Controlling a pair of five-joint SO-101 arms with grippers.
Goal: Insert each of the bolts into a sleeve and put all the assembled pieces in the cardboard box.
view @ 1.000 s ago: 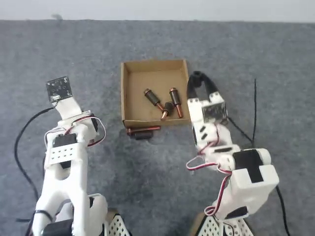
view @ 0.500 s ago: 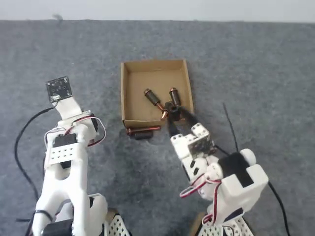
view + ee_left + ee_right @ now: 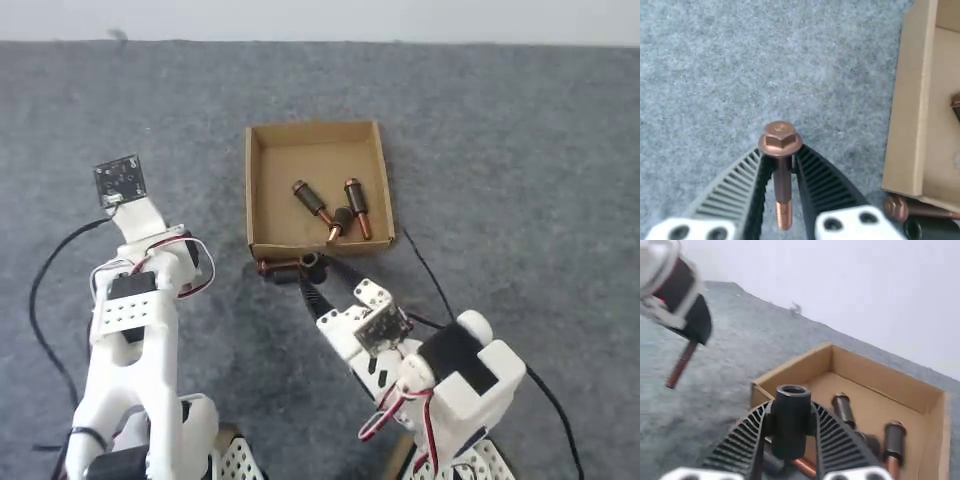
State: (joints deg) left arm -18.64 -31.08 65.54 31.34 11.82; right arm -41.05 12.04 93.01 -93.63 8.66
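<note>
My left gripper [image 3: 782, 156] is shut on a copper bolt [image 3: 780, 141], head outward, above the grey carpet left of the cardboard box [image 3: 912, 100]. My right gripper [image 3: 790, 412] is shut on an upright black sleeve [image 3: 790, 427], its bore facing up. In the high view this gripper [image 3: 313, 272] hangs just in front of the box [image 3: 262, 190]. Three assembled pieces [image 3: 338, 212] lie inside the box. A loose bolt [image 3: 292, 264] lies on the carpet against the box's front wall, with a black sleeve [image 3: 290, 277] beside it.
The left arm [image 3: 135, 290] stands at the left, well away from the box. The right arm's black cable [image 3: 430, 290] trails over the carpet to the right. Grey carpet [image 3: 520, 150] lies open beyond and right of the box.
The right arm has swung from beside the box's right wall across to its front edge. The left arm and the pieces in the box have not moved.
</note>
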